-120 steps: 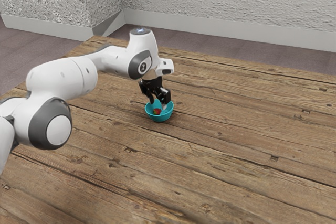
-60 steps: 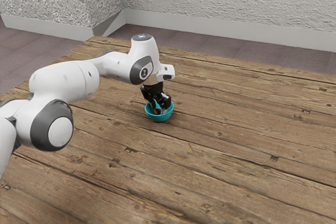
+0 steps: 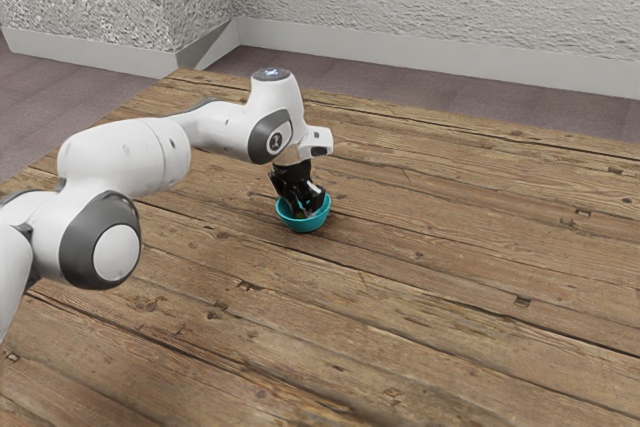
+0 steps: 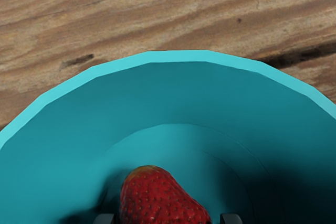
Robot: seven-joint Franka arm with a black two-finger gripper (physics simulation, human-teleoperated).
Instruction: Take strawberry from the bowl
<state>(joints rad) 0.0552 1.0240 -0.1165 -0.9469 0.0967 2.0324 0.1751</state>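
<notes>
One strawberry [image 4: 157,203] lies on the floor of the turquoise bowl [image 3: 303,228], and the tool [image 3: 305,212] is down inside the rim, over it. My fingertips [image 4: 104,219] stand apart on two sides of the fruit with a slim gap showing at each side, so I judge the tool part-way open and not gripping. The gap looks wider on one side than the other; closing from here could let one finger meet the berry first and roll or push it across the smooth floor. Its tapering shape is another risk (a pinch too near the narrow end might squeeze it out). If the tool sits a little high, the pads may catch only the upper part, and the berry could slip on the way up. A finger catching the bowl's wall might also drag or tip the bowl on the tabletop [image 3: 450,287].

Against the exterior view of a second ago, my hand has come lower into the bowl and the fingers stand closer together. Red fruit showed beside them then; now the tool covers that spot. The bowl has kept its place, well in from the tabletop's near edge and closer to its far left corner, as the exterior view shows it.
</notes>
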